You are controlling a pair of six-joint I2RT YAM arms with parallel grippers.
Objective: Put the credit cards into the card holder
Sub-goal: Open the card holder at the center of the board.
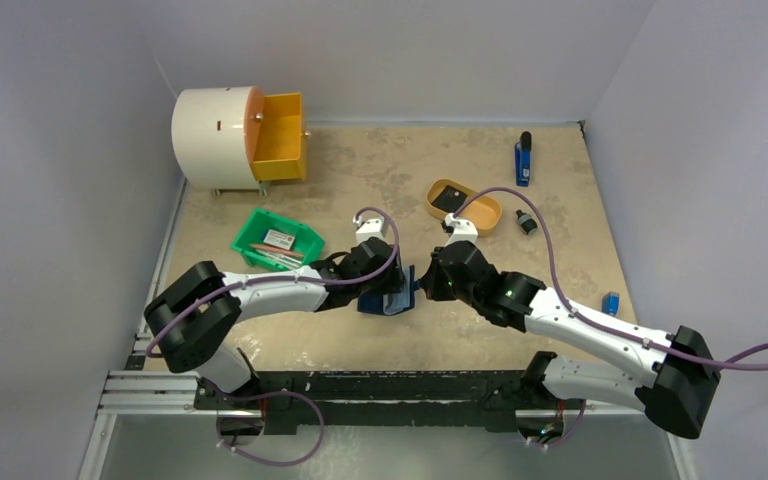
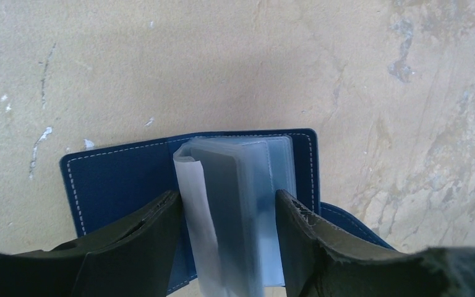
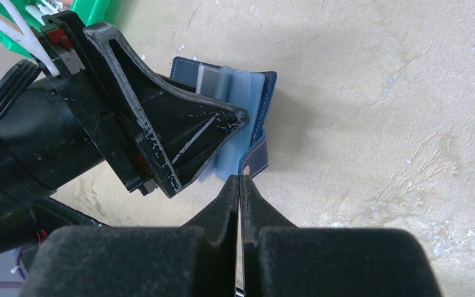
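Observation:
The navy-blue card holder point(image 1: 380, 304) lies open on the table, its clear sleeves point(image 2: 235, 185) standing up. My left gripper point(image 1: 392, 285) is open, its fingers straddling the sleeves point(image 2: 226, 207). My right gripper point(image 1: 423, 280) is shut; its tips pinch the holder's snap tab point(image 3: 255, 158). The holder point(image 3: 267, 93) and the left gripper's finger point(image 3: 179, 124) show in the right wrist view. A small white box and pens or pencils lie in the green bin point(image 1: 250, 238). A dark card point(image 1: 450, 197) lies in the mustard tray point(image 1: 487, 214).
A white drum with an orange drawer point(image 1: 235, 135) stands at the back left. A blue tool point(image 1: 523, 160) lies at the back right, a small black item point(image 1: 527, 223) beside the tray, and a small blue item point(image 1: 611, 302) at the right edge.

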